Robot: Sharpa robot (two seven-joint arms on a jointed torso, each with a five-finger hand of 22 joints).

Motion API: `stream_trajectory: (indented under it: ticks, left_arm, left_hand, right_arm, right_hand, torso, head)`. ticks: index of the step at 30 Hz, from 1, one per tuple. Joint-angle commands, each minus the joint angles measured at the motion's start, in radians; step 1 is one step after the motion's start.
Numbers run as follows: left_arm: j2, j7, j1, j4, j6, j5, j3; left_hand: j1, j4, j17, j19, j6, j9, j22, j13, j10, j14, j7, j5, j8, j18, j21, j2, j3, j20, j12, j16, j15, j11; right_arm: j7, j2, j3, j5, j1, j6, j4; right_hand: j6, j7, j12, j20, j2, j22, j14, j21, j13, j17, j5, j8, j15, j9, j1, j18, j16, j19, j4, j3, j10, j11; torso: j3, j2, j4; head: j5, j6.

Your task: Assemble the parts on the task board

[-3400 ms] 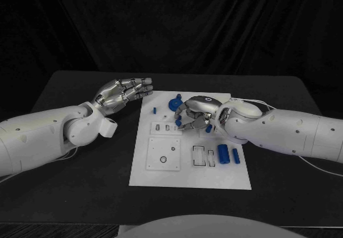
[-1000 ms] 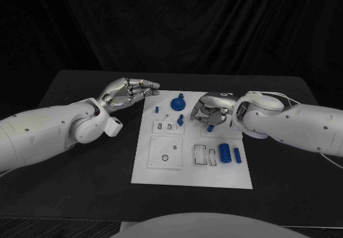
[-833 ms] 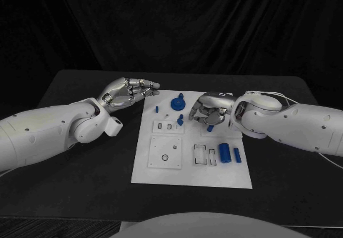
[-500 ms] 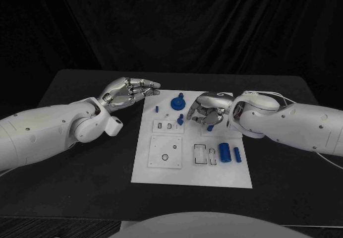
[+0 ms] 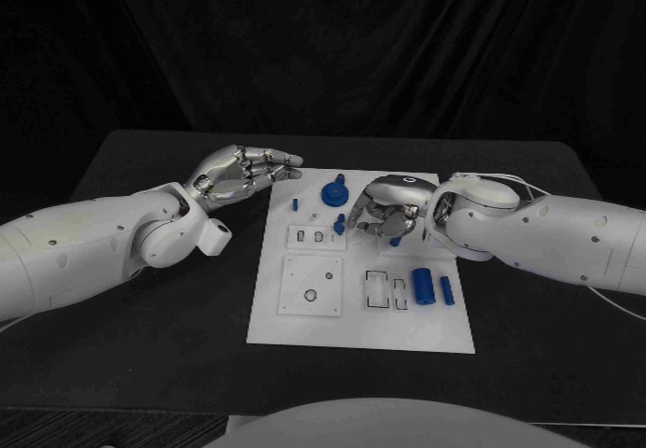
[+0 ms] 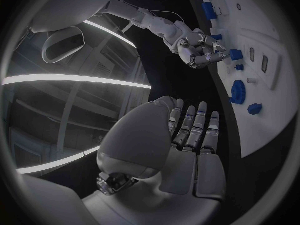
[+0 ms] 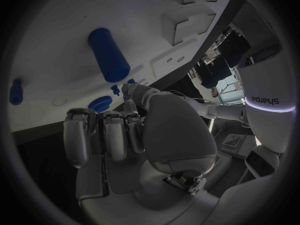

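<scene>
Lately: right robot hand (image 5: 384, 207), fingers curled together, grasp unclear, has edged leftward over task board (image 5: 361, 322); left robot hand (image 5: 243, 174) idle, empty, unmoved; insertion pending.

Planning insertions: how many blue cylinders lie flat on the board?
2: a thick cylinder and a slim cylinder beside it, at the task board's near right. The right hand may hide others.

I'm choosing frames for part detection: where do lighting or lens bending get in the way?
Head view: dim, black table and backdrop merge; the white task board and blue parts stand out, though the right hand shades the pieces beneath it. Left wrist view: fisheye curves the board's edge, bright light strips arc behind the left hand. Right wrist view: board bends too; the blue cylinder stays clear.
</scene>
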Motion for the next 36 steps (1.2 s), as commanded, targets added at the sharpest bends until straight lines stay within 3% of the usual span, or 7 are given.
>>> stream_trajectory:
  ticks: [1,36]
  left_arm:
    - [0.002,0.017,-0.001,0.0,0.016,0.003,0.001]
    - [0.005,0.011,-0.003,-0.004,0.034,0.003,0.001]
  left_hand:
    - [0.009,0.003,-0.002,-0.005,0.0,-0.001,-0.001,-0.001,-0.01,-0.006,0.003,0.005,-0.002,-0.009,-0.005,-0.001,0.005,0.0,0.003,0.002,0.003,0.0]
    - [0.01,0.0,-0.002,-0.009,-0.005,-0.001,-0.002,-0.002,-0.013,-0.009,0.004,0.005,-0.004,-0.01,-0.007,0.0,0.012,0.0,0.002,0.002,0.004,0.0]
  right_arm:
    - [0.008,0.001,0.0,-0.006,-0.003,0.002,0.0]
    - [0.013,0.015,0.001,-0.006,-0.007,0.018,0.001]
  right_hand:
    - [-0.006,0.001,0.001,0.006,0.0,0.237,0.101,-0.004,0.263,0.253,-0.002,-0.005,0.007,-0.001,-0.009,0.012,-0.002,0.06,-0.003,0.0,0.104,0.009]
    - [-0.012,0.005,0.001,0.011,-0.002,0.234,0.099,-0.012,0.263,0.248,0.011,-0.015,0.011,-0.006,-0.012,0.014,-0.005,0.055,-0.011,0.007,0.104,0.013]
  torso:
    - [-0.0003,0.0,-0.0008]
    - [-0.0002,-0.001,-0.0008]
  head:
    - [0.003,-0.001]
    - [0.0,-0.013]
